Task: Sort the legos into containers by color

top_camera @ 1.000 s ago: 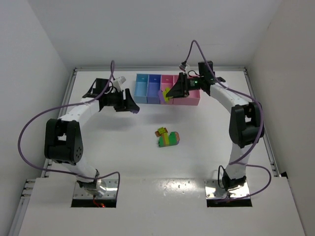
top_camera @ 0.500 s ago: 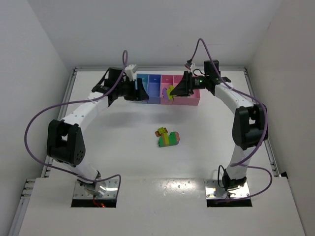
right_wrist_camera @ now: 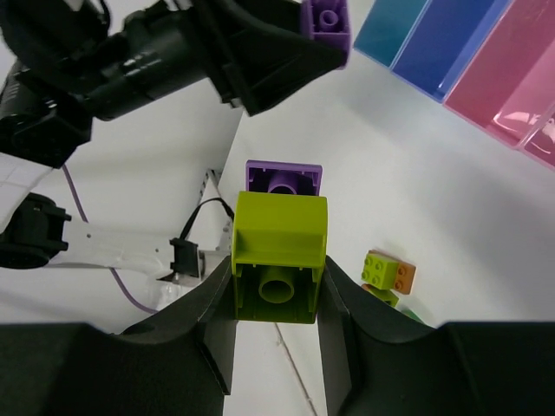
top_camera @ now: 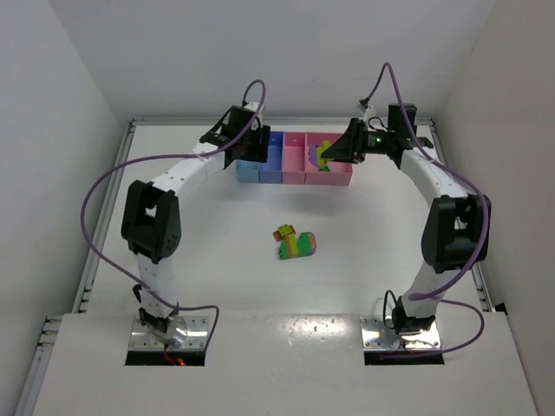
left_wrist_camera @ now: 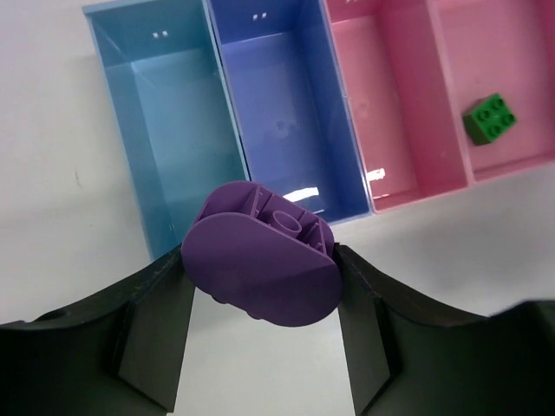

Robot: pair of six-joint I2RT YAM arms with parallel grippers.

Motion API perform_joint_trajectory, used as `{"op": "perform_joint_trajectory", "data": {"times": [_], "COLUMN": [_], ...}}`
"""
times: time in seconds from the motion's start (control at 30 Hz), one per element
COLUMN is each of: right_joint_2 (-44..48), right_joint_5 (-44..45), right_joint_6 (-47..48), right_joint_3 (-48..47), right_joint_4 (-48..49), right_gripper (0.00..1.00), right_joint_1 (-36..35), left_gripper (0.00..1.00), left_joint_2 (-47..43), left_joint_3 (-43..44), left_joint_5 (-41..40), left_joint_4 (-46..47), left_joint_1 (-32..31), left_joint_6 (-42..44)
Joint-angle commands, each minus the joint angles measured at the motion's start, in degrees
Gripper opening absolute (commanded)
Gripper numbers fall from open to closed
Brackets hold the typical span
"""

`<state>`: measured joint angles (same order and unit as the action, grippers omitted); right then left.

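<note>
Over on the left, the left fingers (left_wrist_camera: 165,299) are clamped on a rounded purple brick (left_wrist_camera: 260,260), holding it in the air just above the near edge of the containers, roughly where the light blue bin (left_wrist_camera: 165,139) meets the blue-purple bin (left_wrist_camera: 277,121); I can't tell yet which of the two it is meant for. Both of those bins look bare inside, and so does what I can see of the narrow pink bin (left_wrist_camera: 381,104) next along. The wide pink bin (left_wrist_camera: 520,43) at the end of the row has one small green brick (left_wrist_camera: 491,117) lying in it, the only piece I can see that has been put away. Out in the middle of the counter (top_camera: 217,260), well apart from the bins, sits a striped clump (top_camera: 295,243) of green, yellow, orange and pink bricks, stuck together and unsorted. To the right, the right fingers (right_wrist_camera: 217,321) are closed tight on a lime brick (right_wrist_camera: 279,256) with a purple square brick (right_wrist_camera: 284,178) joined to its far end; seen from above, that pair hangs around the wide pink bin, lifted clear of the counter. So I'd say the job is in its early part: one brick binned, two pieces in the air waiting to be dropped, a lime-and-purple pair that will probably need pulling apart, and the whole clump left to break up and sort
</note>
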<state>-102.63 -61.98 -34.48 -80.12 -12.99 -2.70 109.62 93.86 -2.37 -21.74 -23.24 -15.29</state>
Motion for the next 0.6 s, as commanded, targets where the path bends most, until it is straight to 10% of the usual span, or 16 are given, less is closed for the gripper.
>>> {"op": "perform_joint_trajectory", "data": {"times": [0.0,0.3,0.57], "right_joint_2": [3.0,4.6,4.1], "right_joint_5": [0.2,1.2,1.2], "right_joint_6": [1.0,1.5,1.5], "right_joint_3": [0.9,1.5,1.5], "right_joint_4": [0.6,-0.6,-0.6], "right_gripper": [0.0,0.0,0.0], "right_joint_1": [1.1,2.8,3.3], "left_gripper": [0.02,0.21,0.73], "left_joint_2": [2.3,13.3,16.3], "left_joint_3": [5.5,16.9,20.0], "left_joint_5": [-4.5,-3.3,-2.0], "left_joint_4": [-0.9,-4.2,-6.1], "left_joint_1": [-1.8,-2.3,-2.3], "left_joint_6": [1.2,3.6,4.3]}}
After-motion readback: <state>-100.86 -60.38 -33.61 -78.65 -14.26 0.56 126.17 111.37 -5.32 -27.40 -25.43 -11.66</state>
